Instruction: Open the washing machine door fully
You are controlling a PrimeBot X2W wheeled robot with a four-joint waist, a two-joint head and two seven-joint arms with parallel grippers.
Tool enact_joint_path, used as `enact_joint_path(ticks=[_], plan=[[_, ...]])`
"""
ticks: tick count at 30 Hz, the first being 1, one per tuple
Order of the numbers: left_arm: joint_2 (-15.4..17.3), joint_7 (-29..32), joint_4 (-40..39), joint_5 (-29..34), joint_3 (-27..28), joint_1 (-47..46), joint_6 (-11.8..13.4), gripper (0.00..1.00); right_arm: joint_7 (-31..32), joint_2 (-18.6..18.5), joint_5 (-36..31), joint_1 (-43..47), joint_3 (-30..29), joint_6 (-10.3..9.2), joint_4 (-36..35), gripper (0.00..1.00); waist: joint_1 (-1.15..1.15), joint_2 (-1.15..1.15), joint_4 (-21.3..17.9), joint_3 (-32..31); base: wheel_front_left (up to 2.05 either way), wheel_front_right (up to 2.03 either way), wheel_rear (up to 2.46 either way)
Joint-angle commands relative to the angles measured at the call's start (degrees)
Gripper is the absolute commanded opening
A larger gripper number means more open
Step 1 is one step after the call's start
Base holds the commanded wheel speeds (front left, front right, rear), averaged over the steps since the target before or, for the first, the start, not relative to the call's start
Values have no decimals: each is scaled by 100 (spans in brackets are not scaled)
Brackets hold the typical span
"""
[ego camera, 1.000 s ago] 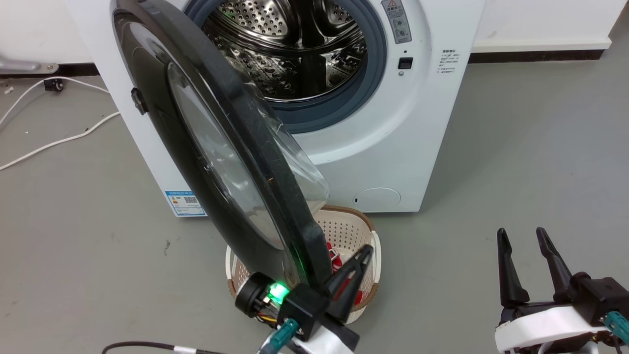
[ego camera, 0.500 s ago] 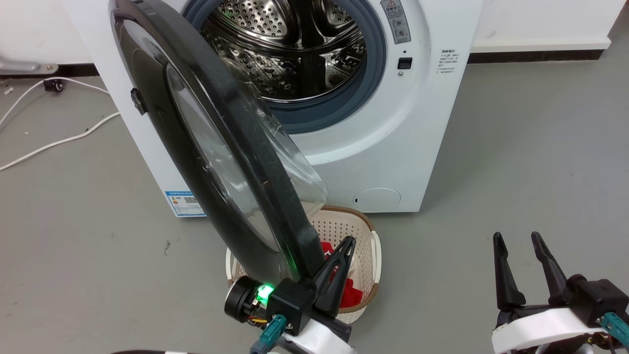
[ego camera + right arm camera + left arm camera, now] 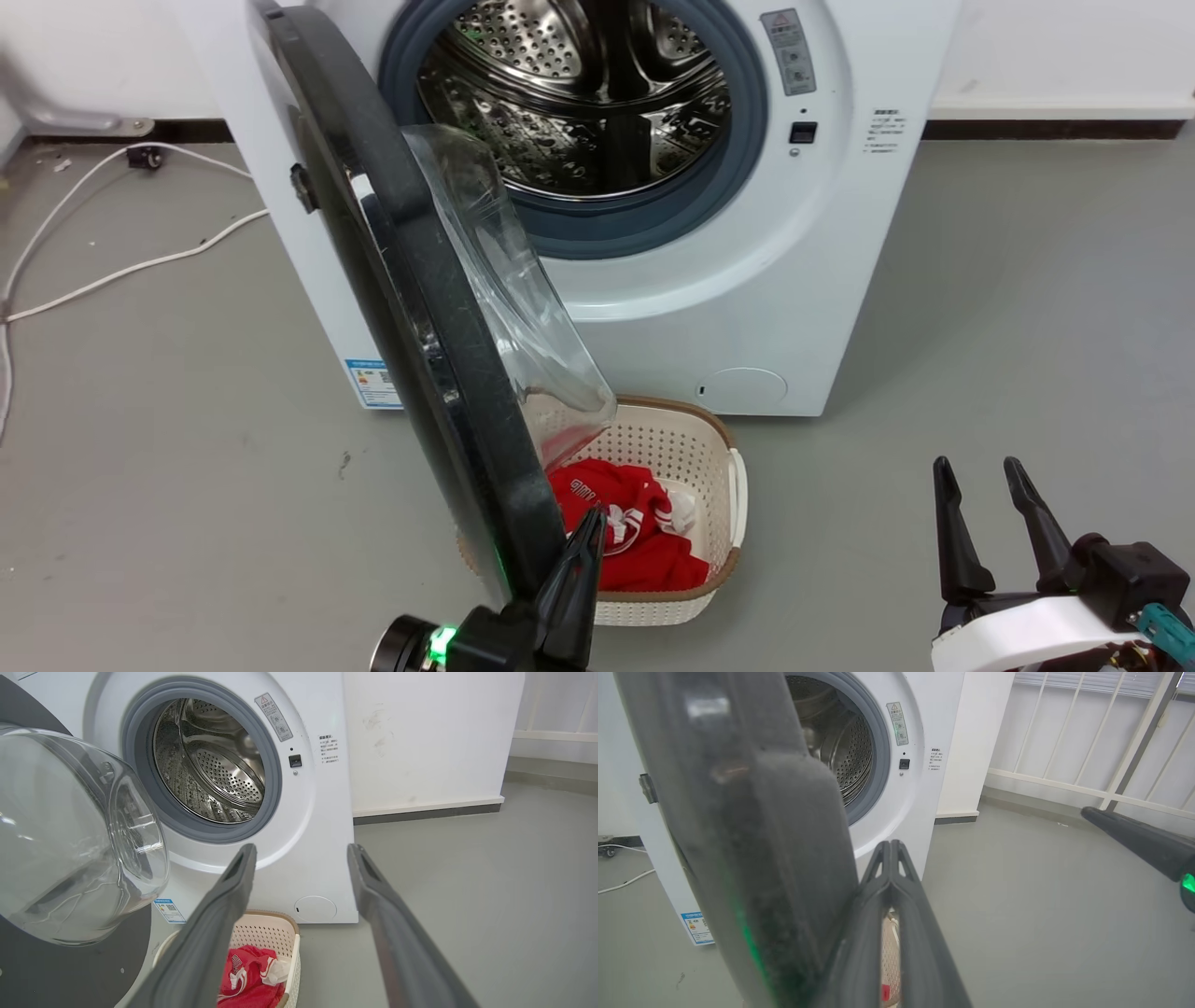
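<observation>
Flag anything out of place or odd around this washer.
The cream laundry basket, holding a red garment, sits directly beneath the part-open washing machine door, oddly close to its swing. Nothing looks spilled or damaged.

In front of me a cream laundry basket [image 3: 686, 448] with many small holes and a brown rim stands on the grey floor [image 3: 980, 308]. Inside it lies a crumpled red garment [image 3: 635, 541] with white print, and a small white piece of cloth [image 3: 681, 511] is just beside the garment, toward the basket's right wall. On my left side a white cable [image 3: 140, 266] runs in loose curves over the floor up to a small dark part [image 3: 145, 157] close to the white wall [image 3: 1055, 47], which has a black baseboard [image 3: 1055, 129] along its foot, and the left wrist view shows a white railing [image 3: 1087, 732] with thin upright bars.
</observation>
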Motion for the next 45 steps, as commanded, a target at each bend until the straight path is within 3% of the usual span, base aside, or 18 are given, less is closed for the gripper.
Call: enact_joint_path(ticks=[1, 15, 24, 37, 45], plan=[[69, 17, -74, 35, 88, 154, 79, 0, -29, 10, 24, 53, 9, -2, 14, 100, 0, 0, 101, 1, 0, 0, 0], [302, 16, -653, 60, 543, 960, 425, 0, -25, 10, 69, 128, -53, -3, 45, 100, 0, 0, 1064, -13, 0, 0, 0], [541, 16, -822, 1, 1183, 1026, 593, 0, 1, 9, 73, 55, -53, -2, 29, 100, 0, 0, 1495, 115, 0, 0, 0], [1021, 16, -331, -283, 2716, 578, 730, 0, 111, 9, -22, -125, -49, -3, -62, 100, 0, 0, 1393, 374, 0, 0, 0], [1279, 17, 379, -478, 3501, 29, 529, 0, 188, 9, -92, -212, -130, -2, -170, 100, 0, 0, 1268, 643, 0, 0, 0]])
